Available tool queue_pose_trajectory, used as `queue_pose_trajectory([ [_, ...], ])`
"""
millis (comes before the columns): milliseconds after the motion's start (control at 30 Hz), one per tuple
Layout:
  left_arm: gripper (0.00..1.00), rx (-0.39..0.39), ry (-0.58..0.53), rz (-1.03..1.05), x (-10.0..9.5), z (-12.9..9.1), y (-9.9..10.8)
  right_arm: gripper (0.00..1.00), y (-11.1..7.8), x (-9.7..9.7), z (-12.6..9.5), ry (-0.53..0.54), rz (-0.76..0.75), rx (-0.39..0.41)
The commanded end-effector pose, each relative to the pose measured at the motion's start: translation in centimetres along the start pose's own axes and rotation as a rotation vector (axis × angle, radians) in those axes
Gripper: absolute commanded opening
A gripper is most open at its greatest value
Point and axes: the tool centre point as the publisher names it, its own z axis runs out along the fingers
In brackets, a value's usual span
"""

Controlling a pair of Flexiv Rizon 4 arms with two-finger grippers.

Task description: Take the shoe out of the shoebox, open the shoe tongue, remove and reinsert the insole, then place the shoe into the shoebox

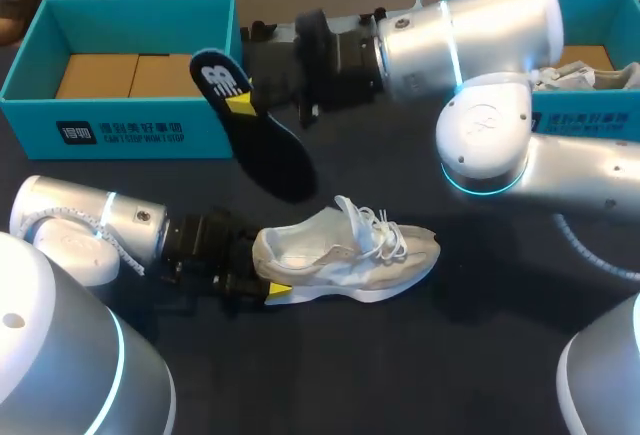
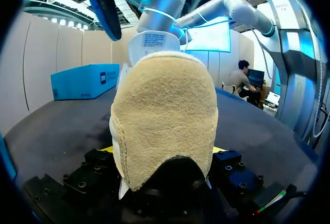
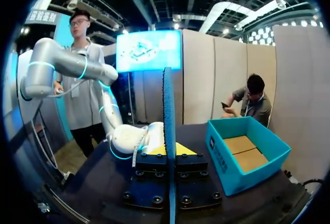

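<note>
The left gripper [image 2: 162, 152] was pinching the heel of the shoe [image 1: 350, 250], one yellow tip pressed against each side of the tan suede heel. The shoe stood on its sole on the dark table [image 1: 430, 375], its toe pointing toward the robot's right, its laces loose and its mouth open upward. The left arm [image 1: 90, 230] lay low over the table behind the heel, coming in from the left side.

The right gripper [image 3: 169, 152] was clamped on the insole [image 1: 255, 135], the thin dark sheet caught edge-on between its two fingers. In the head view the insole hung in the air, tilted, its end with a pale mark uppermost. It was well apart from the shoe and out of it. That marked end was near the right corner of the left shoebox [image 1: 130, 125], and the lower end hung over the table just beyond the shoe. The right arm [image 1: 470, 35] reached across from the right side, past the middle, to hold it there.

The left shoebox, teal, sat open at the far left of the table with brown card on its floor. The right shoebox [image 1: 590, 120], also teal, stood at the far right, partly behind the right arm, with a second shoe [image 1: 585, 77] in it.
</note>
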Motion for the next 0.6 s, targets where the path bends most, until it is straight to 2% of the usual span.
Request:
queue_pose_trajectory([
  [33, 0.00, -0.002, -0.001, 0.000, 0.0, 0.1, 0.0, 0.00, 1.6, -0.1, -0.5, 0.002, 0.003, -0.069],
  [100, 0.00, -0.002, -0.001, 0.000, 0.0, 0.1, 0.0, 0.00, 2.6, -0.1, -0.9, 0.012, 0.005, -0.099],
  [133, 0.00, -0.002, -0.001, 0.000, 0.0, 0.1, 0.0, 0.00, 3.1, -0.1, -1.1, 0.006, 0.021, -0.141],
  [200, 0.00, -0.002, -0.001, 0.000, 0.0, 0.1, 0.0, 0.00, 4.3, -0.2, -1.6, 0.009, -0.031, -0.147],
  [233, 0.00, -0.002, -0.001, 0.000, 0.0, 0.1, 0.0, 0.00, 4.8, -0.3, -1.9, -0.004, -0.098, -0.177],
  [600, 0.00, -0.002, -0.001, 0.000, 0.0, 0.1, 0.0, 0.00, 4.8, -0.3, -1.9, -0.004, -0.098, -0.177],
])
